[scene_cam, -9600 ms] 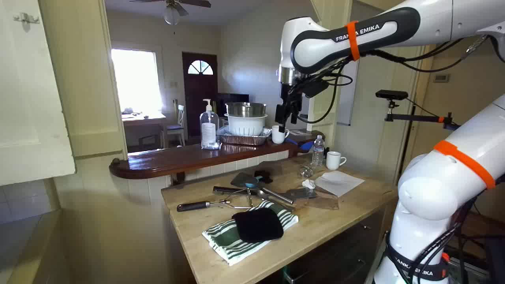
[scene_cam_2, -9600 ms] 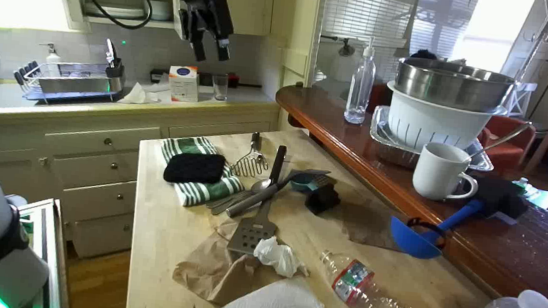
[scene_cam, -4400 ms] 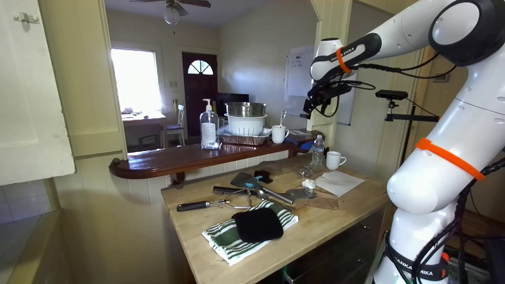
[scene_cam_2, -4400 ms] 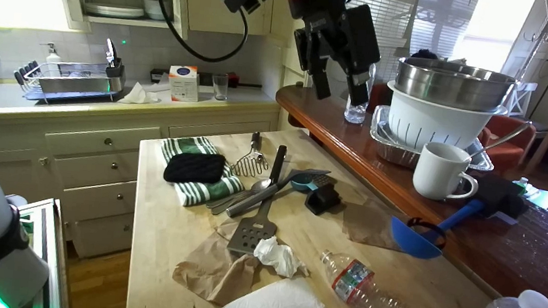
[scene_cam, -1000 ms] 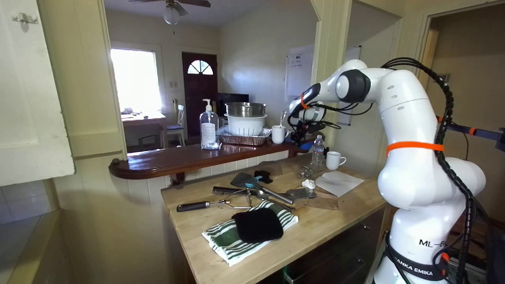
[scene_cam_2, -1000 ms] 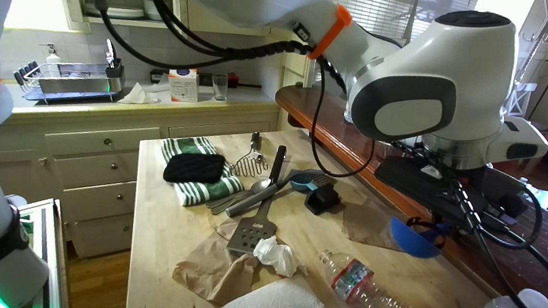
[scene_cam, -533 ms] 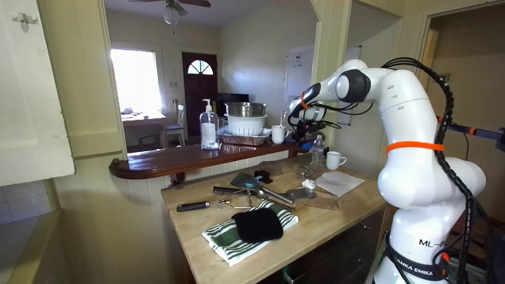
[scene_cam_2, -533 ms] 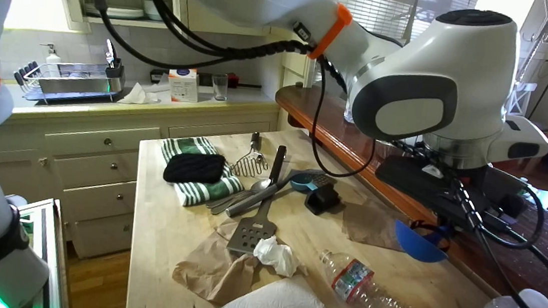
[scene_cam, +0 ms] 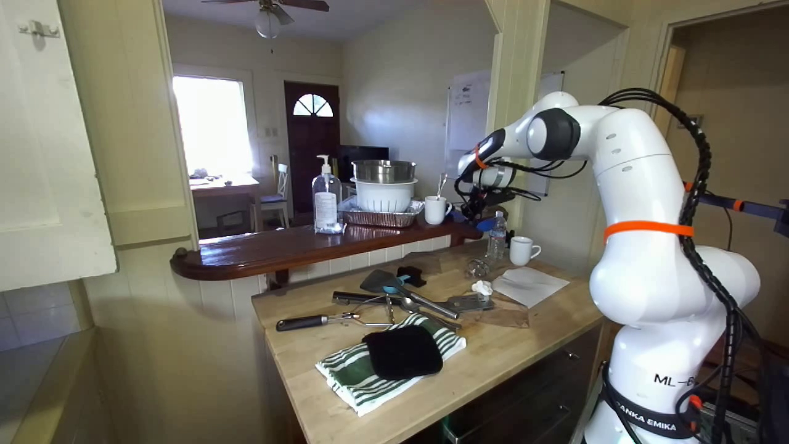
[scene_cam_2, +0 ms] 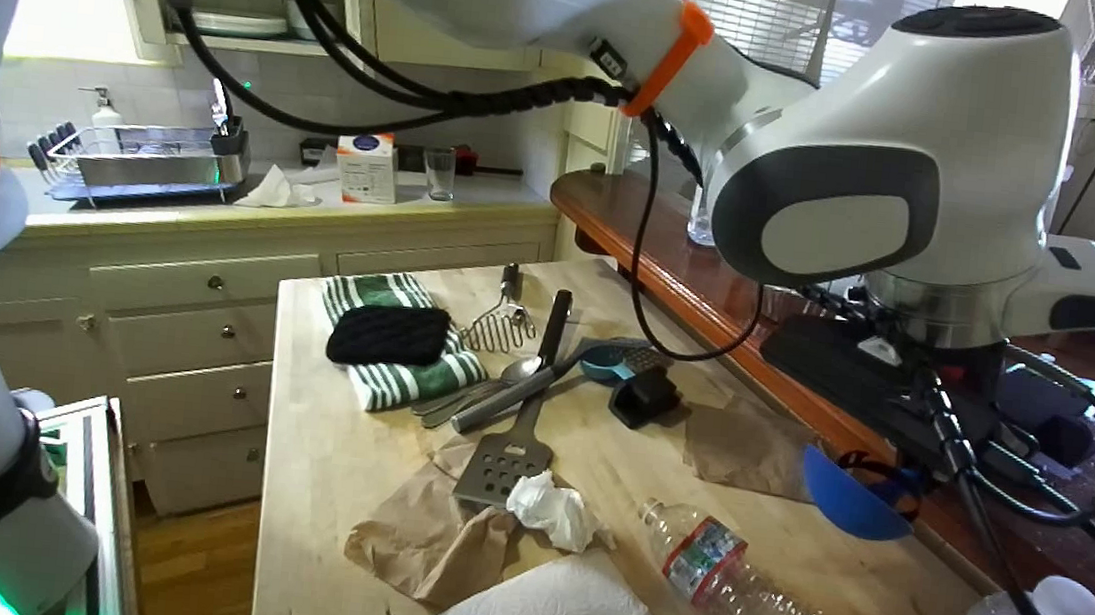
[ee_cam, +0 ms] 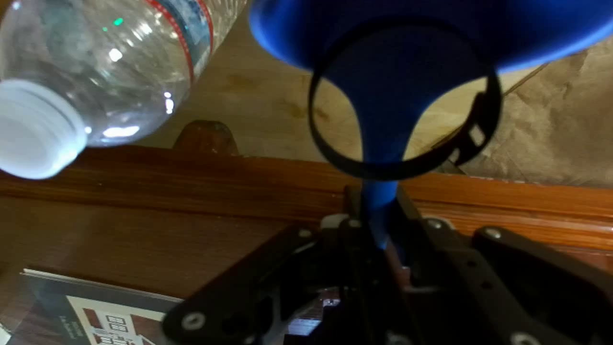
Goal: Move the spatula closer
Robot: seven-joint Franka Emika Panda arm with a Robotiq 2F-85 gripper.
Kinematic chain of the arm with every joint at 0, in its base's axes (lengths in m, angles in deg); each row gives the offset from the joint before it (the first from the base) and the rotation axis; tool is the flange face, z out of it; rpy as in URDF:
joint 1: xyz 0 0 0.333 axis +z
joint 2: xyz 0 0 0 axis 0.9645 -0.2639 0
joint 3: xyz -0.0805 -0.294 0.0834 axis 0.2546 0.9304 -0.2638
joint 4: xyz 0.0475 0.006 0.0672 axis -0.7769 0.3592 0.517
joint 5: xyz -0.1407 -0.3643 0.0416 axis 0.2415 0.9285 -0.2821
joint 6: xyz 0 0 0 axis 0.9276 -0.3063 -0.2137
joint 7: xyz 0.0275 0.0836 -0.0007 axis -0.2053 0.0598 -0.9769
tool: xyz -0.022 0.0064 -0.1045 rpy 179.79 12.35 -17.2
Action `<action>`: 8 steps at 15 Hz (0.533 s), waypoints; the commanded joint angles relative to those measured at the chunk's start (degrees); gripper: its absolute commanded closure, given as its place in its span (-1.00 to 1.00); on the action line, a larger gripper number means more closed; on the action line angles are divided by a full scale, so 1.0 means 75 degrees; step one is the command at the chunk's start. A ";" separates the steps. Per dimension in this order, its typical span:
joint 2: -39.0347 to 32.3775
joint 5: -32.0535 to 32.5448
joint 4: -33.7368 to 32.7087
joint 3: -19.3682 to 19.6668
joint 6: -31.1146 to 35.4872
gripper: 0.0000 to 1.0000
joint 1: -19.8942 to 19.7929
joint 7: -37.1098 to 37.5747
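Observation:
My gripper (ee_cam: 379, 195) is shut on the handle of a blue utensil (ee_cam: 383, 120) with a broad curved head. A black ring (ee_cam: 484, 111) shows around its neck. The head of the utensil (scene_cam_2: 856, 498) juts past the bar edge, over the table side. In an exterior view the gripper (scene_cam: 472, 213) is small and dark, while the arm hides its fingers elsewhere. Apart from it, a slotted metal spatula (scene_cam_2: 504, 464) with a black handle lies on the table, crossed by a dark grey spatula (scene_cam: 377, 281). Whether the blue utensil still touches the bar I cannot tell.
An upright water bottle (ee_cam: 86, 67) stands close beside the blue head; another bottle (scene_cam_2: 732, 586) lies on the table. The raised wooden bar (scene_cam: 290, 246) carries a white mug (scene_cam: 434, 211) and a stacked colander (scene_cam: 386, 196). A second mug (scene_cam: 523, 251) stands on the table.
The jaws have closed on the blue handle. Gripper and blue utensil have then shifted together a little to the right in both exterior views. The items on the table have not moved.

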 commanded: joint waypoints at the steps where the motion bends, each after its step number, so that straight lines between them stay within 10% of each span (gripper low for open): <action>1: 0.0294 -0.0179 0.0154 -0.0104 0.0068 0.91 -0.0153 0.0140; 8: 0.1028 -0.0234 0.0719 -0.0082 0.0377 0.91 -0.0081 0.0241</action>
